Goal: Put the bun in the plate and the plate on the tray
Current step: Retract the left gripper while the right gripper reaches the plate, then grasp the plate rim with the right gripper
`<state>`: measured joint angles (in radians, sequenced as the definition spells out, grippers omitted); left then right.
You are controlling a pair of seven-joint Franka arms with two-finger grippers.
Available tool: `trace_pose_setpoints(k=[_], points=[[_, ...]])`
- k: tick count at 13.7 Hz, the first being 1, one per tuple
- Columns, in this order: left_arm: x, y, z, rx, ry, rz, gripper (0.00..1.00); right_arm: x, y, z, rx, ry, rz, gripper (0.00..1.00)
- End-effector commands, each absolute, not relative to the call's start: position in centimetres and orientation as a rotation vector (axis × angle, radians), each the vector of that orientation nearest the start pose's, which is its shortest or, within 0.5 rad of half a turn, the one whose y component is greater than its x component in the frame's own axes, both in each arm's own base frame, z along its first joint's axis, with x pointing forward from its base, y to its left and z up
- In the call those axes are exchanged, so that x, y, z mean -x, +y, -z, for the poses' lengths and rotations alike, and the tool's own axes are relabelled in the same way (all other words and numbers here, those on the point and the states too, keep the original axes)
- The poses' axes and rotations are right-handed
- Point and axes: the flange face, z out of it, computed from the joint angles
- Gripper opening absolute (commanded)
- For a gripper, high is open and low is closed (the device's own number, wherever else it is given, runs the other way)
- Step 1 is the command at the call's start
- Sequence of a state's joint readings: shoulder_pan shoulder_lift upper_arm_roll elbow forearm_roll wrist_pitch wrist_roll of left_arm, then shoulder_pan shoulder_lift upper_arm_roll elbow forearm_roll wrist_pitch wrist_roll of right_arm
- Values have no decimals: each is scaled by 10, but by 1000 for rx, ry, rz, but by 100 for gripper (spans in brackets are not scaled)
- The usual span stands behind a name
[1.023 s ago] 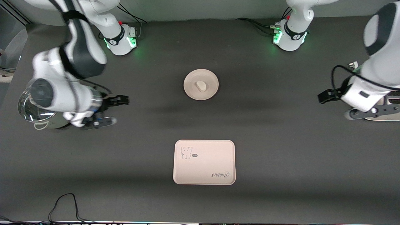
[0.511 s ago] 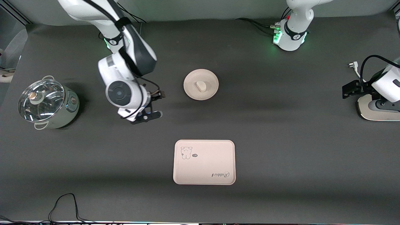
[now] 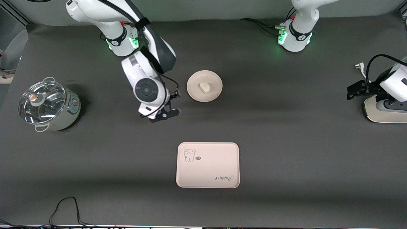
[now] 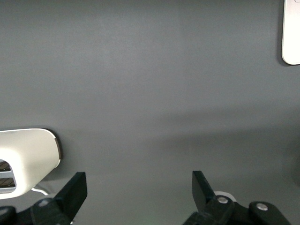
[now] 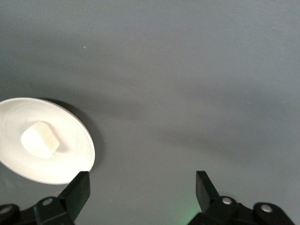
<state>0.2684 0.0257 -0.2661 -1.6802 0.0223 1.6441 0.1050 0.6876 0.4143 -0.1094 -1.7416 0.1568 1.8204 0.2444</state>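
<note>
The bun (image 3: 204,87) lay in the plate (image 3: 204,96), near the middle of the counter (image 3: 286,143). The tray (image 3: 207,165) sat flat on the counter, nearer to the front camera than the plate and well apart from it, with nothing on it. Its drawing and "Rabbit" lettering showed plainly.

My right pincer (image 3: 171,102) hung over bare counter just beside the plate, toward the right arm's end of the table. Its fingers (image 5: 78,190) were spread wide and released, grasping nothing. In the right wrist view the plate's rim (image 5: 82,136) lay close by one fingertip, and I could not tell whether they touched.

My left pincer (image 3: 356,90) waited over the left arm's end of the counter, beside a white appliance (image 3: 380,112). Its fingers (image 4: 75,190) also stood apart and released, with only bare counter between them. A corner of the tray (image 4: 291,33) showed at the edge of the left wrist view.

A lidded pot (image 3: 47,105) stood at the right arm's end of the counter, well apart from the plate.
</note>
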Motion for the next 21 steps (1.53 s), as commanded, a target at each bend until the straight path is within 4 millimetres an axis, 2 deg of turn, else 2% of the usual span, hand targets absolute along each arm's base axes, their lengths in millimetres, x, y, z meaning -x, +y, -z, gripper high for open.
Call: trace_pose_setpoints(k=[1,5,8,12,15,21], points=[[-555,4,-566,3130,143,-78,100,-476,364,-278,3112,-416,-505,100],[-555,4,-564,3130,143,-87,100,-442,376,-251,3115,-338,-477,100],[-554,5,-564,3129,141,-92,100,-405,395,-228,3114,-229,-413,100],[-553,4,-563,3128,143,-104,100,-370,399,-201,3130,-175,-339,100],[-553,6,-562,3128,139,-109,100,-364,387,-197,3123,-149,-301,100],[-552,5,-564,3127,141,-112,100,-359,373,-200,3031,21,-256,99]])
